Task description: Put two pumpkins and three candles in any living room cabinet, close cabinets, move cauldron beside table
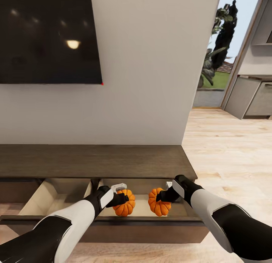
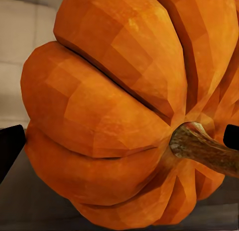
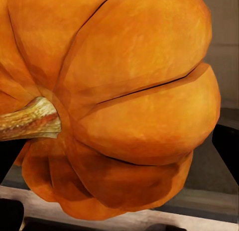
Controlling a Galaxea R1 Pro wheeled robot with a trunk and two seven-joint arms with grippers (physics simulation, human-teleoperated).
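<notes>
Left tool (image 1: pixel 120 198): clamped on the left pumpkin (image 1: pixel 125 203), held over the open drawer (image 1: pixel 49 196) for dropping in.
Right tool (image 1: pixel 163 196): gripping the right pumpkin (image 1: pixel 158 202) likewise.
Cabinet (image 1: pixel 94 161): under the TV (image 1: pixel 49 36), drawer pulled out to receive both.

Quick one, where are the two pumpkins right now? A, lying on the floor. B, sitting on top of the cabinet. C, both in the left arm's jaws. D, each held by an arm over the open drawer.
D: the head view shows the left pumpkin at the left gripper and the right pumpkin at the right gripper, both over the open drawer of the cabinet.
</notes>
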